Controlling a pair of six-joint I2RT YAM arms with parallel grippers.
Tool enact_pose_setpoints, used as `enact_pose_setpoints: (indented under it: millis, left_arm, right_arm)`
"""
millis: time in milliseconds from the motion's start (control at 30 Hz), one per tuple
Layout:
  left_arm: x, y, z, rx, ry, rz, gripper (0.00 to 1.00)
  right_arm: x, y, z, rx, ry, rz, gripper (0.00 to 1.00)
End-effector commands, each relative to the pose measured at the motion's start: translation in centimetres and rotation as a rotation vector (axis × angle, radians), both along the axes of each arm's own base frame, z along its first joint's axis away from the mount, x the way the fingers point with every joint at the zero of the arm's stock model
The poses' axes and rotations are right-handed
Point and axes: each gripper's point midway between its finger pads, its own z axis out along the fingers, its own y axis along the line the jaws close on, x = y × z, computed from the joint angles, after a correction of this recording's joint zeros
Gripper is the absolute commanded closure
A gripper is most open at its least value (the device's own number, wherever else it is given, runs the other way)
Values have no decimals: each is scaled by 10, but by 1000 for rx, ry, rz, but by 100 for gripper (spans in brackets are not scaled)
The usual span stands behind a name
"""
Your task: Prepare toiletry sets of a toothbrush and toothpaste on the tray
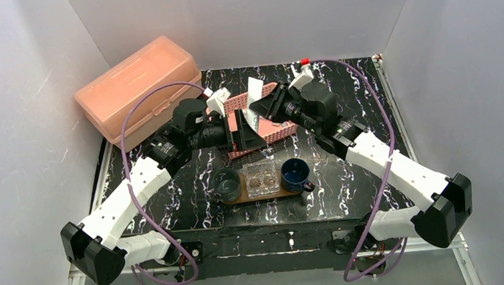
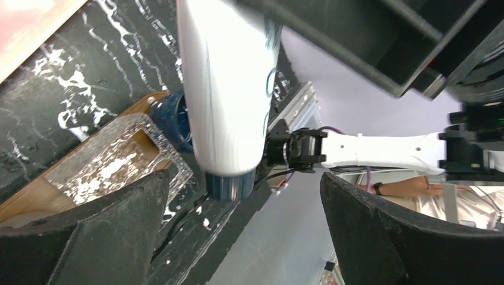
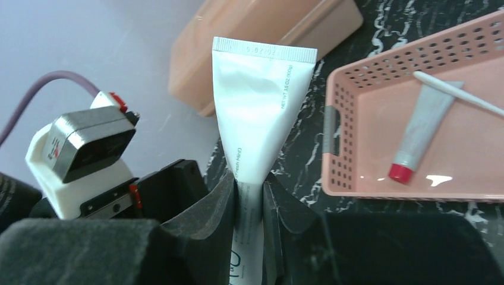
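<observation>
Right gripper: clenched on the white tube around the middle of its body; the flat crimped end sticks out beyond the fingertips.
Left gripper: spread wide, with one finger on each side of the cap end of the same tube and not touching it. I judge that a handover is being prepared.
White tube: in the air over the pink basket, not yet on the tray.
Basket content: a grey tube with a red cap, and a toothbrush lying across its flat end.
Tray: near the arm bases; it carries a clear box between a blue cup and a second cup.
Surface: black table with white veins.
Room: plain white walls; a lidded pink box at the far left.
</observation>
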Motion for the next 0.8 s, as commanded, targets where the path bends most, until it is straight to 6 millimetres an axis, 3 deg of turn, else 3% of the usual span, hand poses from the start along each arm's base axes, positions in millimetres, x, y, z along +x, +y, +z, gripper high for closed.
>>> enact_pose_setpoints:
  millis: [0, 167, 300, 767]
  left_arm:
    - [-9, -5, 48, -146, -73, -23, 2]
    - [-12, -6, 67, -212, -104, -25, 2]
    - [-16, -6, 74, -243, -110, -33, 9]
    - [-32, -4, 73, -283, -103, -78, 34]
  right_arm:
    - [-21, 10, 56, 181, -82, 40, 71]
    - [-39, 17, 69, 242, -93, 69, 71]
    - [-49, 19, 74, 258, -104, 66, 71]
    - [-63, 9, 89, 308, -141, 39, 71]
